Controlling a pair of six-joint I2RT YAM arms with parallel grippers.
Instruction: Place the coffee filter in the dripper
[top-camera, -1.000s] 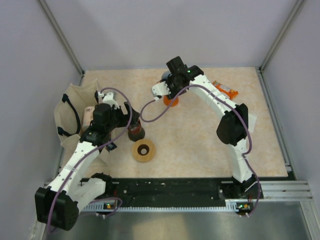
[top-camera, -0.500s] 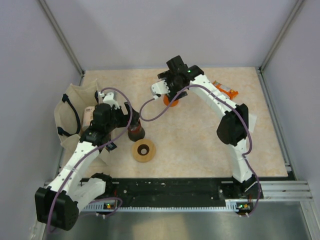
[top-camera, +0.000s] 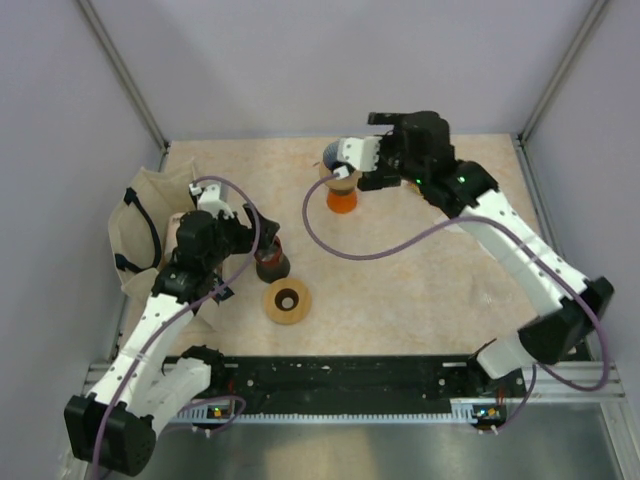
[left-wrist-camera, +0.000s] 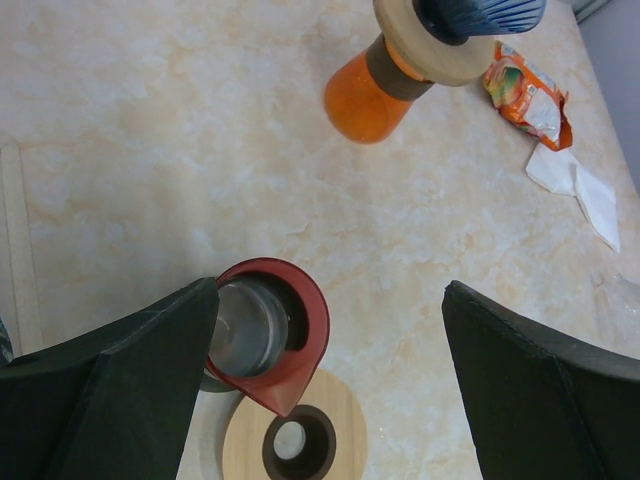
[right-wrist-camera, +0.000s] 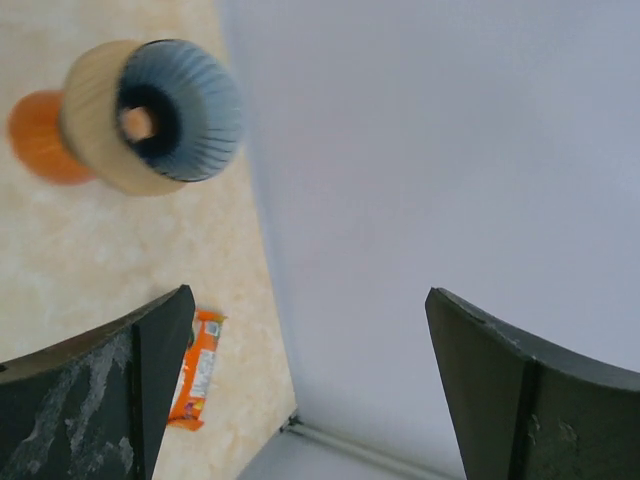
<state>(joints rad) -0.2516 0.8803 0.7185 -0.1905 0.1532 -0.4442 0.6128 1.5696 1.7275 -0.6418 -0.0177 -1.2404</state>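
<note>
Right gripper (right-wrist-camera: 308, 292) (jaws wide) near dripper (right-wrist-camera: 185, 105).

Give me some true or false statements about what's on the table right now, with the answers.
The left gripper and the right gripper are both open. True.
The blue dripper sits atop the orange carafe. True.
The right gripper holds the dripper. False: nothing is between its fingers.
The wooden ring lies against the carafe. False: it lies by the red-rimmed pot.
The orange packet sits on the dripper. False: it lies on the table.
</note>
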